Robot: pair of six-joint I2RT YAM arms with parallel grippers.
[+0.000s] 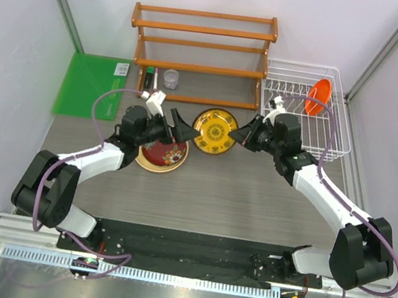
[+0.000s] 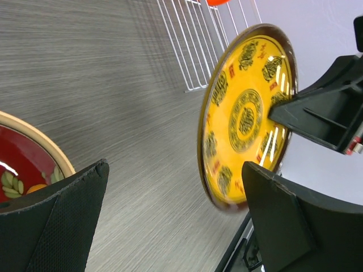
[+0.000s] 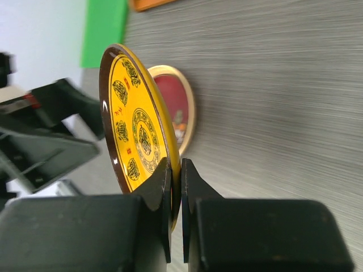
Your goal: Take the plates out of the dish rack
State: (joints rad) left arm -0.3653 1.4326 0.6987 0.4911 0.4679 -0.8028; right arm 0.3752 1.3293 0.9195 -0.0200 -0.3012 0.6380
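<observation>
My right gripper (image 1: 244, 136) is shut on the rim of the dark-rimmed plate with the yellow patterned centre (image 1: 214, 131) and holds it roughly flat above the table; the wrist view shows both pads pinching the plate (image 3: 136, 124) at the gripper (image 3: 176, 187). My left gripper (image 1: 180, 126) is open and empty just left of that plate (image 2: 244, 113), its right finger (image 2: 283, 221) near the plate's lower edge. The dark red flower plate (image 1: 162, 153), tan-rimmed, lies flat under the left gripper. The small orange plate (image 1: 317, 96) stands in the white wire dish rack (image 1: 344, 112).
An orange-brown wooden tiered shelf (image 1: 200, 50) stands at the back. A green cutting board (image 1: 91, 85) lies at the back left. A small clear cup (image 1: 171, 78) and a small bottle (image 1: 150, 76) stand inside the shelf's frame. Walls close both sides.
</observation>
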